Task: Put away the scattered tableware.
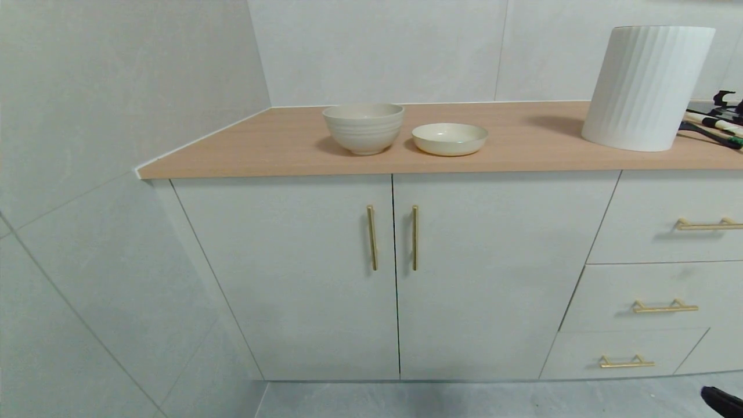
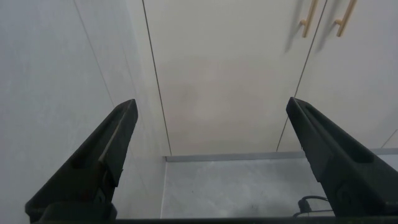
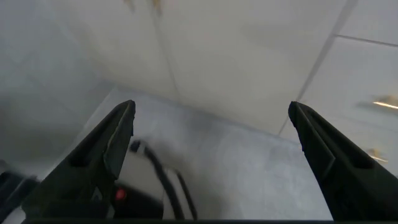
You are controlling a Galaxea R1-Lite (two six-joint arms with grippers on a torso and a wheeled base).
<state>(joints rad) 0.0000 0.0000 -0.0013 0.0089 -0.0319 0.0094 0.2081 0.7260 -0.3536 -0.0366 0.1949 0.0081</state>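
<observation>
Pale tiled walls [image 1: 116,87] enclose a corner in which a wood-toned surface [image 1: 522,157] runs along the back wall and ends against the side wall, to the left of the ribbed bowl [image 1: 363,128].

The ribbed bowl is deep and cream-coloured, with horizontal ridges round its outside. It stands upright near the middle of the surface's depth. Just to the right of the ribbed bowl, close to it but apart, sits a shallow dish [image 1: 449,139] of the same cream tone, low-walled and upright. Bare surface lies in front of and behind both, and more bare surface lies to the left of the ribbed bowl as far as the side wall. Well to the right of the ribbed bowl stands a tall white fluted container [image 1: 647,87], and beyond it a few dark-handled utensils [image 1: 714,125] lie at the frame's edge.

Directly below the ribbed bowl are two closed cabinet doors [image 1: 302,273] with paired upright brass handles [image 1: 372,237] at their meeting seam. Three drawer fronts [image 1: 667,197] with horizontal brass pulls are stacked lower right of the ribbed bowl. Grey floor [image 1: 464,400] spreads before the cabinet.

The head view gives the surface and the tableware, whereas the wrist views give the cabinet's foot. In the left wrist view, the left gripper [image 2: 211,104] has its dark fingers spread wide with nothing between them, before a door, a metal plinth strip [image 2: 249,157] and the floor. In the right wrist view, the right gripper [image 3: 211,106] is likewise spread wide and holds nothing, above the floor near the doors and drawers.
</observation>
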